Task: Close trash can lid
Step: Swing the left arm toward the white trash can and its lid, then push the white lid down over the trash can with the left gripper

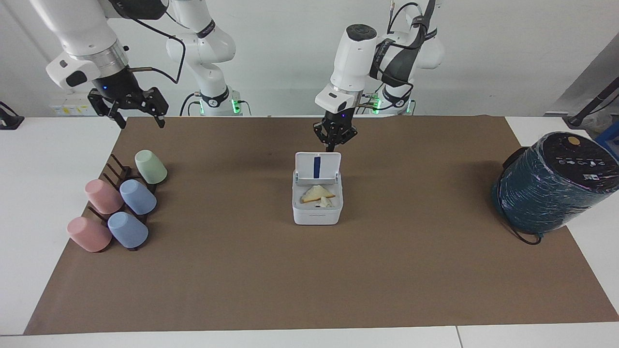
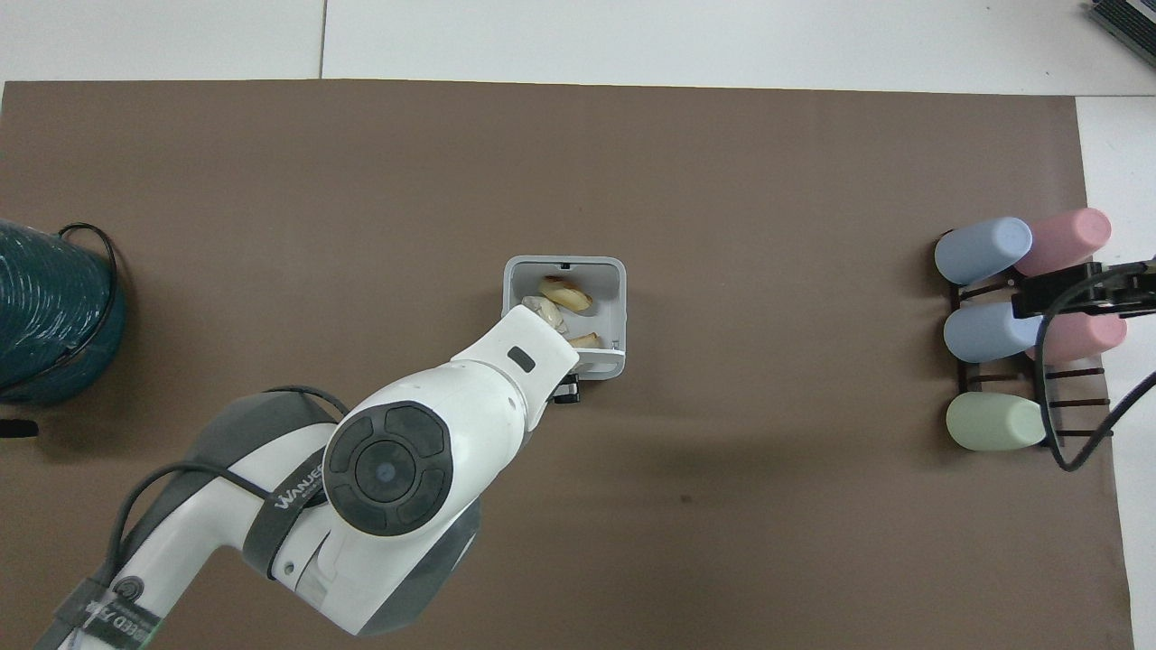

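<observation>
Left gripper, pointing down, hangs just above the top edge of the lid; its dark fingers appear drawn close together, tips nearly meeting, with nothing between them. Contact with the lid cannot be told. The facing view alone shows this height relation. In the overhead view the left arm's white wrist covers the gripper, leaving only a small black tip showing at the trash can's near wall, and it hides part of the can's opening.

The lid stands upright, open, hinged on the side of the trash can nearer the robots; its inner face with a blue vertical stripe shows only in the facing view, while from overhead it is seen edge-on as a thin white line. The trash can sits at the middle of the brown mat and holds pale scraps.

Writing on the left arm's grey band, overhead view, reads roughly "WANJEE", the rest cut off.

Right gripper waits with fingers spread, above the mat's edge near the cup rack, which carries five pastel cups. The overhead view shows only a dark part of it at the frame edge. A dark teal cylinder stands toward the left arm's end; marks on its black top are illegible.
</observation>
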